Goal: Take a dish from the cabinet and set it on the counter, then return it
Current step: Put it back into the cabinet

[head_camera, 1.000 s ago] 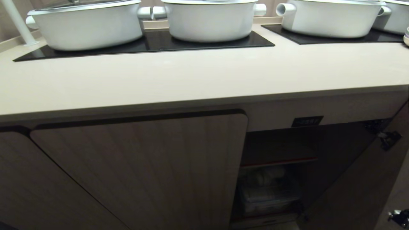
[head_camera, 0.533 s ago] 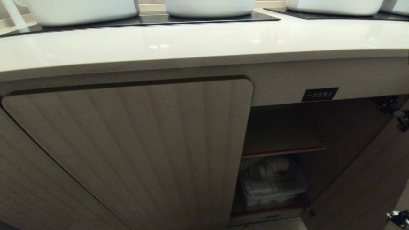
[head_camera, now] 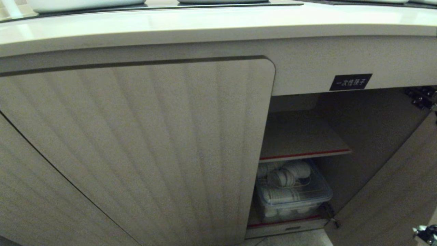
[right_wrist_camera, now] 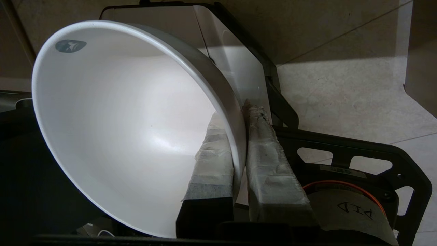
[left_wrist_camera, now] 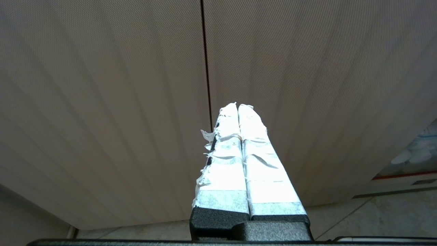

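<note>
One right hand pinching white bowl rim, unseen from head view

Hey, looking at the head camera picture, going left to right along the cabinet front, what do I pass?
Closed ribbed door → open compartment with a clear bin of white dishes under a red-edged shelf → black label → swung-open door.

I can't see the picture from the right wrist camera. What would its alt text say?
The right end effector pinches the rim of a white bowl, one taped finger inside and one outside. The bowl is tipped with its glossy inside facing the camera, above a pale tiled floor.
</note>
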